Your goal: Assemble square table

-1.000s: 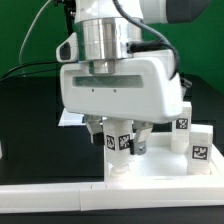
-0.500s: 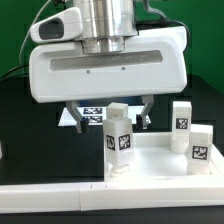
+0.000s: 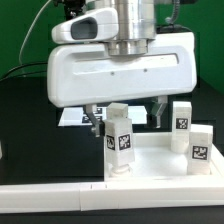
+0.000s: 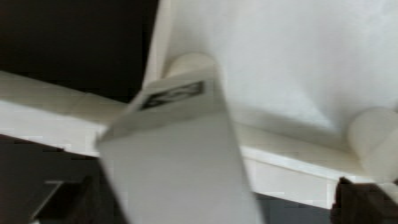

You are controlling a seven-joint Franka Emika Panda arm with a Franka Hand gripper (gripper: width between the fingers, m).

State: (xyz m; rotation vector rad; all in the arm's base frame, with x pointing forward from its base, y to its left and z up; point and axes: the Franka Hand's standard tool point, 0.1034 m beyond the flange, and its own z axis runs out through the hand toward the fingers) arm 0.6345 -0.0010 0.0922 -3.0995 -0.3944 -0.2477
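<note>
The white square plate (image 3: 155,165) lies on the table. One white leg (image 3: 120,142) with a tag stands upright at the plate's corner nearest the exterior view's left. Two more tagged legs (image 3: 182,122) (image 3: 200,146) stand at the plate's right. My gripper (image 3: 127,115) hangs just above the standing leg, open and empty, with one finger (image 3: 95,118) on each side of its top. In the wrist view the leg (image 4: 169,150) points up between the dark fingertips (image 4: 365,200), with the plate (image 4: 267,60) behind it.
The long white border rail (image 3: 50,200) runs along the front. The marker board (image 3: 72,118) lies behind the plate, partly hidden by my gripper. A green wall stands at the back.
My gripper rose above the standing leg and shifted toward the exterior view's right. The leg stays upright on the plate.
</note>
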